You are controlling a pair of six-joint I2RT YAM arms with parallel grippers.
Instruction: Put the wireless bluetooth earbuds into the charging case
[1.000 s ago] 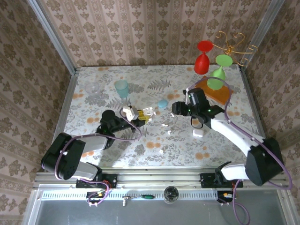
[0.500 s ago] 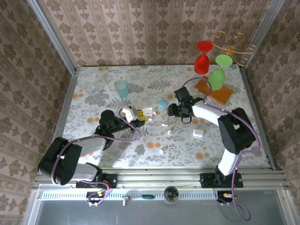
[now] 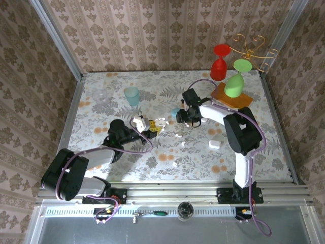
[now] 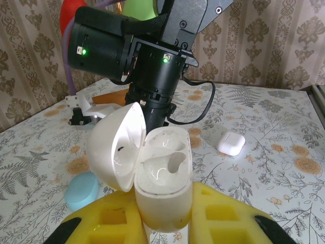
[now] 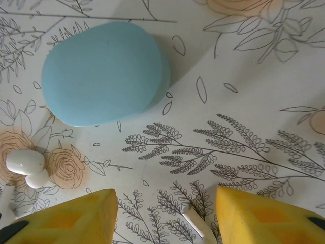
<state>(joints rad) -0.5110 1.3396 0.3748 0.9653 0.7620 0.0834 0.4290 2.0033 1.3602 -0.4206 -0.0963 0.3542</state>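
Flowered table (image 3: 152, 152) carried everything. L gripper (image 4: 162, 218) was clamped on the base of an open white case (image 4: 162, 173), lid swung out to one side. R gripper (image 5: 165, 216) hung low over the table w/ jaws apart, nothing gripped. A closed blue case (image 5: 104, 71) lay just ahead of the R jaws. A closed white case (image 4: 231, 142) sat well beyond the L jaws. One earbud (image 5: 25, 162) lay just outside the R jaws, near the blue case. A slim white piece (image 5: 195, 223), too cropped to identify, lay btwn the R jaws.
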